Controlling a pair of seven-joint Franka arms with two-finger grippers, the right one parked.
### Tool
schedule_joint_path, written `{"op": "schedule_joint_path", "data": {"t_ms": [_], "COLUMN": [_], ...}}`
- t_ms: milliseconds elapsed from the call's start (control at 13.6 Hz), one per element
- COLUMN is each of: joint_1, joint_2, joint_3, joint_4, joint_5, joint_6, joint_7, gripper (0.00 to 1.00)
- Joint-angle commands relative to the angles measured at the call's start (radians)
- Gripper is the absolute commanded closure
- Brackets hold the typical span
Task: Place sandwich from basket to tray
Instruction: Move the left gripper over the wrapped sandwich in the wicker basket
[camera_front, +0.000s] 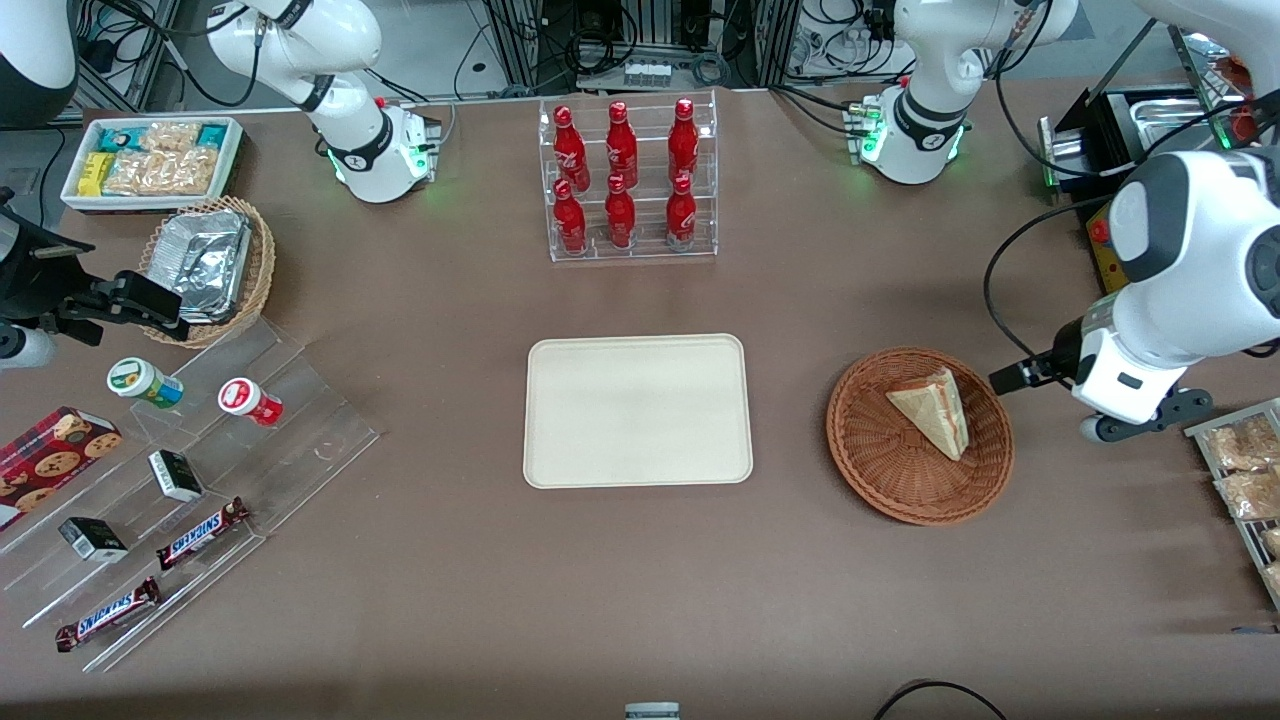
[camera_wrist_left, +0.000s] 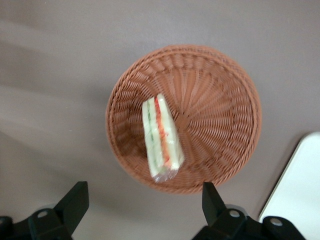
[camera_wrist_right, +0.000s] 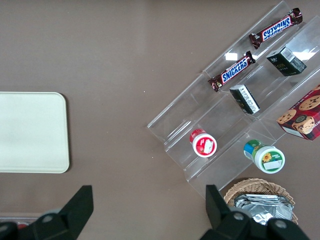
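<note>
While left arm's gripper (camera_wrist_left: 141, 210) hangs spread, off-centre above clear-wrapped triangular bread sandwich (camera_wrist_left: 161, 138) in reddish-brown round wicker basket (camera_wrist_left: 220, 100) (wrap slippery): descent risks finger striking rim, missing cream rectangular tray (camera_front: 638, 410).

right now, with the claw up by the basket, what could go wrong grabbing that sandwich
The sandwich sits off-centre against the sloped wall of the basket, so a finger of the open claw, which hangs above the table just outside the rim, might catch the weave and drag the basket. The clear wrap may slip when squeezed. The tray lies beside the basket toward the parked arm's end; a loose grip could drop the wedge on the way.
</note>
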Motion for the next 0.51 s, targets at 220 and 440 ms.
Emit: {"op": "schedule_joint_path", "data": {"t_ms": [220,440], "joint_1": [-0.029,-0.040], "joint_2": [-0.055,-0.052], "joint_3": [-0.021,-0.021], "joint_4": [-0.166,-0.231], "joint_5": [-0.006,-0.006], "joint_6": [0.171,0.215], "joint_7": [-0.303,-0.328], "gripper": [0.00,0.00]}}
